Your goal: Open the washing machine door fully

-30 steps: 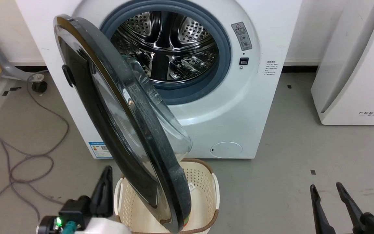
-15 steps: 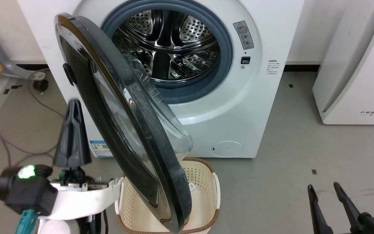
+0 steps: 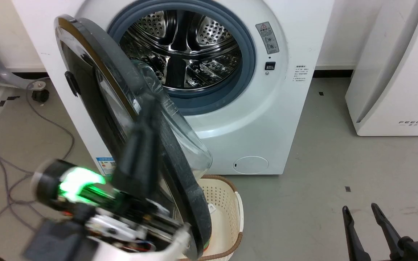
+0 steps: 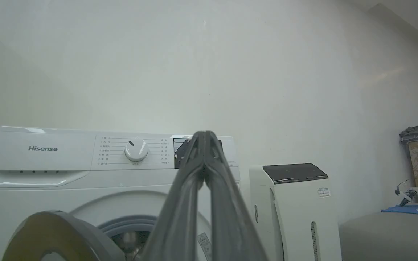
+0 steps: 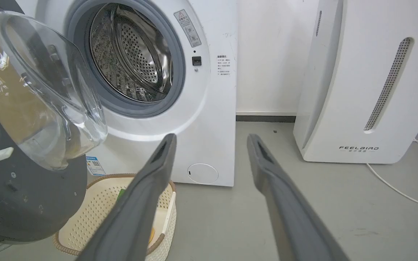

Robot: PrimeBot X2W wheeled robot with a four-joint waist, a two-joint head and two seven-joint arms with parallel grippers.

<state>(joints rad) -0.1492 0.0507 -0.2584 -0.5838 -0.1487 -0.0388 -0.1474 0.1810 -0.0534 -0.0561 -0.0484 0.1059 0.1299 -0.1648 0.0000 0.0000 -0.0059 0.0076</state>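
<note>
The large round glossy black washing machine door stands part-open, angled towards 7 o'clock from the big white front-loading washing machine at 12 in the head view. The left gripper, blurred at 8 o'clock, has its fingers pressed together on nothing and overlaps the door's rim; contact is unclear. The right gripper, at 5 o'clock, is spread and empty, well apart from the door

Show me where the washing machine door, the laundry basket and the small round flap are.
washing machine door point(image 5: 38, 98): right wrist view, on its clear glass bowl.
laundry basket point(image 3: 223, 206): head view, on its perforated inner wall.
small round flap point(image 3: 250, 165): head view, on its middle.
</note>
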